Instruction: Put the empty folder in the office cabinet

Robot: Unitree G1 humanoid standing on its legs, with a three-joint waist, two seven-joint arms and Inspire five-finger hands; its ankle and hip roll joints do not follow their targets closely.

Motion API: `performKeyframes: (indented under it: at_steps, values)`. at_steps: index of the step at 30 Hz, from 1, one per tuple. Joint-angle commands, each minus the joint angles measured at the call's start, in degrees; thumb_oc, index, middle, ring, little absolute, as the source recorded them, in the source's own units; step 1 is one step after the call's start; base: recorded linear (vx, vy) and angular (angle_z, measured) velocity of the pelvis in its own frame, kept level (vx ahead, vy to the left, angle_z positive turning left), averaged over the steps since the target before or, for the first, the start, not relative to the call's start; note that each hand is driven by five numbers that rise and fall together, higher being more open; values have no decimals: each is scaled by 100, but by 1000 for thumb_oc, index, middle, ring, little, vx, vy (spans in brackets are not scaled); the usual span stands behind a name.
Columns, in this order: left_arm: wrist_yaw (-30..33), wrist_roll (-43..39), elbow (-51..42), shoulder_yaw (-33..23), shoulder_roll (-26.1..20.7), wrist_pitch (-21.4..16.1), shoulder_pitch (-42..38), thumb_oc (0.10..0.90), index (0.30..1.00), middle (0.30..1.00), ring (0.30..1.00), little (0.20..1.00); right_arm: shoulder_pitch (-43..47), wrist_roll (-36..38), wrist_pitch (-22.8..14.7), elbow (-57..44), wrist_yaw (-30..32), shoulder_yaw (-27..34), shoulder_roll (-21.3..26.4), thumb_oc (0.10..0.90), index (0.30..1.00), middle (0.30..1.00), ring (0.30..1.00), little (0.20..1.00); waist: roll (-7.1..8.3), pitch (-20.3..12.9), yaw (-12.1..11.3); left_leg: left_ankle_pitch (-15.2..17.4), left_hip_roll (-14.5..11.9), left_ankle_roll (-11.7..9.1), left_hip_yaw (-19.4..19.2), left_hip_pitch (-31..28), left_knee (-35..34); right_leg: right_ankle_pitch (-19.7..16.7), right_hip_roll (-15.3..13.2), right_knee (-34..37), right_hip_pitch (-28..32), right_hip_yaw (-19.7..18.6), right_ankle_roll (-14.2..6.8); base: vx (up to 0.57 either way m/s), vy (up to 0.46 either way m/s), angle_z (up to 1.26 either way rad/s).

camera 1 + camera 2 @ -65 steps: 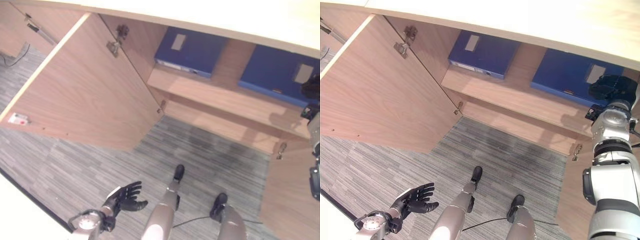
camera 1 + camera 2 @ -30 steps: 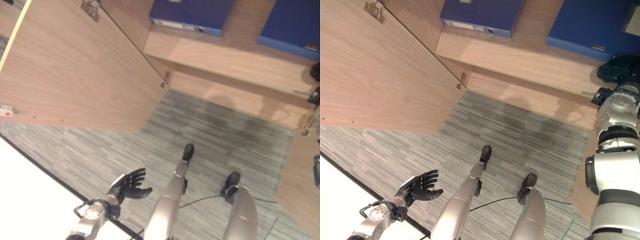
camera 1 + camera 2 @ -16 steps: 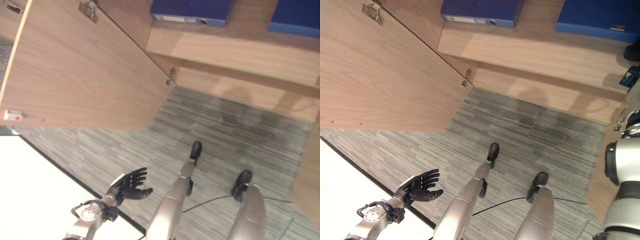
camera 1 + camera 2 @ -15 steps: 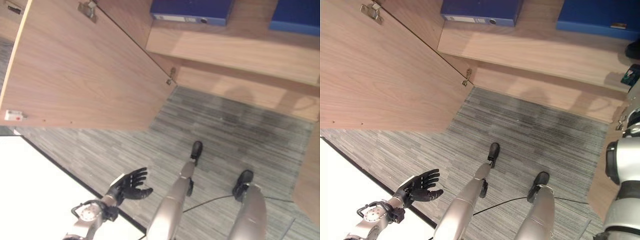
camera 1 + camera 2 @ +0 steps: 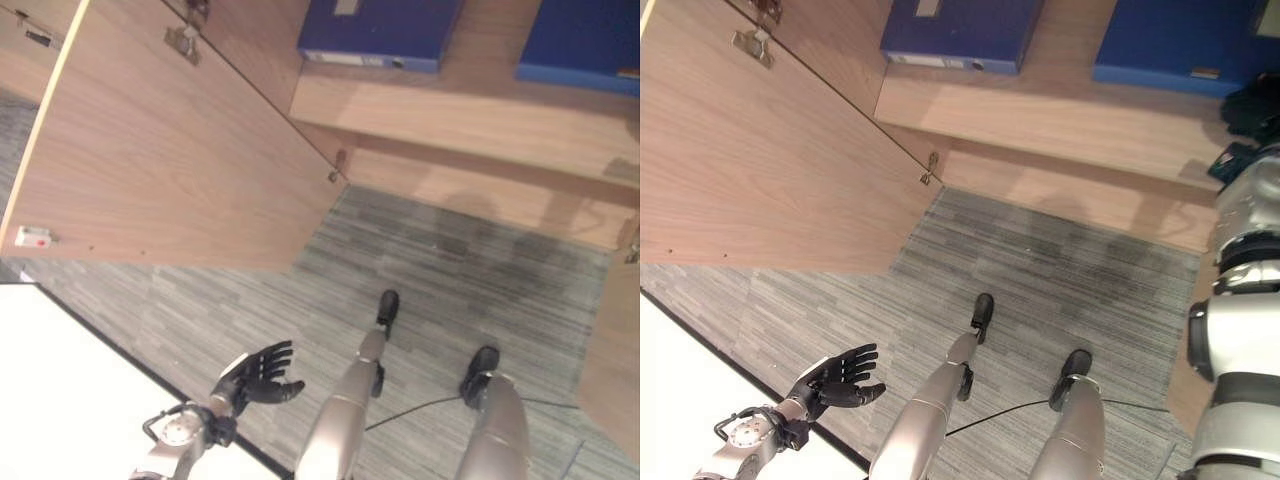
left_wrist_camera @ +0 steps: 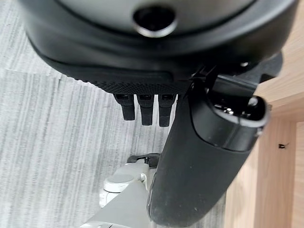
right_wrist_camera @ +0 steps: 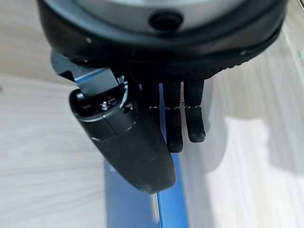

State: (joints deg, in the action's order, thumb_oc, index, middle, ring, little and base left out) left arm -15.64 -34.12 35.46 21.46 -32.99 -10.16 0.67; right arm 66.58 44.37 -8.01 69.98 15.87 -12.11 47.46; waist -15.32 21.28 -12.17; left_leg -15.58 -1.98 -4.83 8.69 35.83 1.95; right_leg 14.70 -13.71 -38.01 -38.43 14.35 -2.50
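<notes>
So right hand (image 5: 1252, 108) pulled back off blue folder (image 5: 1170, 40), fingers closed, empty. Folder sits on cabinet shelf (image 5: 1060, 120) just past fingertips. Left hand (image 5: 840, 378) open, idle. Basically done.

Two blue folders, one (image 5: 958, 30) and another (image 5: 1185, 40), lie flat, well apart, on the wooden cabinet shelf (image 5: 1060, 120).

Grey striped carpet (image 5: 200, 310) covers the floor. At the far side stands a light wood cabinet (image 5: 1060, 205) with a shelf (image 5: 450, 125) across it. Its left door (image 5: 170, 170) swings wide open toward the near left, metal hinges (image 5: 182, 40) showing on the inner face. A white surface (image 5: 60, 400) fills the near left corner.
</notes>
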Motion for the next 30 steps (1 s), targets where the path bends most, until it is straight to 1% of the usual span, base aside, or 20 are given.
performKeyframes:
  at_steps: [1, 3, 6, 7, 8, 9, 12, 13, 14, 15, 17, 18, 19, 21, 24, 26, 30]
  values:
    - [137, -139, 662, -236, -100, -102, -75, 800, 900, 900, 900, 900, -394, 149, -686, -603, -104, 322, -155, 400, 300, 300, 300, 300, 488, -116, -122, 1180, -466, -388, 49, -637, 177, -169, -44, 922, 778, -194, -586, 0, 0, 0]
    - [191, -141, 857, -352, 37, -83, -80, 800, 900, 900, 900, 900, -859, 142, -749, -898, -102, 561, -546, 400, 300, 300, 300, 300, 632, -117, -62, 1221, -508, -379, 30, -743, 214, -261, 1, 1079, 949, -187, -589, 8, -3, -3]
    - [283, -114, 1156, -564, 250, -72, -72, 800, 900, 900, 900, 900, -1639, -79, -822, -1399, -62, 832, -1071, 400, 300, 300, 300, 300, 836, -130, 34, 1265, -567, -375, -10, -963, 219, -390, 60, 1373, 1291, -183, -587, 28, 27, -12]
    - [301, -52, 1338, -662, 405, -37, -92, 800, 900, 900, 900, 900, -2175, -213, -875, -1754, -99, 910, -1454, 400, 300, 300, 300, 300, 961, -165, 106, 1284, -615, -372, -36, -1117, 200, -454, 86, 1562, 1500, -177, -590, 39, 34, -11]
    - [300, -51, 1341, -660, 399, -39, -86, 800, 900, 900, 900, 900, -2196, -223, -870, -1775, -87, 919, -1464, 400, 300, 300, 300, 300, 962, -163, 105, 1283, -617, -372, -35, -1130, 196, -459, 89, 1575, 1518, -174, -591, 44, 50, -7]
    - [315, 5, 1392, -728, 473, -45, -28, 800, 900, 900, 900, 900, -2552, -332, -887, -2027, -114, 967, -1660, 400, 300, 300, 300, 300, 1025, -188, 149, 1291, -640, -371, -48, -1231, 179, -508, 101, 1664, 1640, -174, -592, 26, 36, -4]
    - [334, 94, 1582, -930, 663, -10, 48, 800, 900, 900, 900, 900, -3558, -647, -909, -2754, -245, 1002, -2153, 400, 300, 300, 300, 300, 1144, -271, 265, 1269, -718, -366, -74, -1443, 109, -681, 122, 1936, 1926, -134, -621, 48, 53, -5]
    - [342, 162, 1669, -989, 740, -3, 49, 800, 900, 900, 900, 900, -3830, -682, -916, -2857, -328, 1001, -2293, 400, 300, 300, 300, 300, 1186, -310, 301, 1285, -735, -364, -91, -1517, 91, -707, 116, 1990, 2002, -121, -625, 32, 47, 0]
    - [341, 167, 1674, -986, 737, -9, 63, 800, 900, 900, 900, 900, -3865, -691, -910, -2885, -320, 1004, -2305, 400, 300, 300, 300, 300, 1187, -308, 303, 1283, -736, -363, -89, -1544, 79, -713, 119, 2010, 2036, -115, -627, 47, 58, -1]
    - [346, 313, 1828, -1065, 829, -13, 78, 800, 900, 900, 900, 900, -4324, -703, -922, -2999, -471, 1018, -2551, 800, 900, 900, 900, 900, 1264, -369, 375, 1303, -756, -361, -122, -1690, 53, -766, 107, 2116, 2198, -102, -638, 49, 46, -4]
    - [349, 424, 1969, -1191, 904, -24, 134, 800, 900, 900, 900, 900, -4875, -766, -874, -3178, -648, 983, -2801, 800, 900, 900, 900, 900, 1373, -461, 468, 1335, -772, -361, -172, -1970, -36, -855, 117, 2348, 2494, -73, -674, 69, 56, -4]
    - [380, 518, 2078, -1338, 950, -21, 163, 800, 900, 900, 900, 900, -5268, -904, -790, -3258, -805, 898, -2913, 800, 900, 900, 900, 900, 1465, -616, 518, 1351, -772, -363, -227, -2145, -114, -953, 148, 2574, 2675, -64, -691, 58, 38, -5]
    - [381, 521, 2078, -1340, 949, -22, 175, 800, 900, 900, 900, 900, -5281, -906, -789, -3265, -804, 894, -2917, 800, 900, 900, 900, 900, 1464, -616, 520, 1349, -774, -362, -229, -2164, -125, -961, 152, 2596, 2698, -62, -693, 76, 36, -4]
    - [415, 613, 2166, -1464, 997, -57, 243, 800, 900, 900, 900, 900, -5620, -1041, -700, -3245, -972, 824, -2971, 800, 900, 900, 900, 900, 1537, -765, 571, 1374, -786, -369, -286, -2389, -214, -1050, 163, 2797, 2903, -41, -720, 54, 38, -6]
    - [495, 773, 2250, -1656, 1020, -92, 342, 800, 900, 900, 900, 900, -6032, -1523, -542, -3188, -1117, 635, -2934, 800, 900, 900, 900, 900, 1606, -982, 582, 1417, -813, -369, -331, -2746, -327, -1098, 200, 3028, 3258, -13, -745, 77, 20, -11]
    - [548, 784, 2146, -1732, 1034, -100, 413, 800, 900, 900, 900, 900, -6244, -1645, -490, -3157, -1219, 591, -2946, 800, 900, 900, 900, 900, 1621, -1106, 542, 1437, -814, -354, -308, -2909, -366, -1060, 210, 3032, 3426, 30, -735, 55, 1, -7]
    - [806, 1008, 1979, -1857, 1015, -201, 482, 800, 900, 900, 900, 900, -6473, -1969, -411, -2988, -1272, 441, -2983, 800, 900, 900, 900, 900, 1590, -1274, 393, 1402, -862, -372, -125, -3171, -455, -793, 224, 2737, 3638, 208, -679, 34, -30, 7]
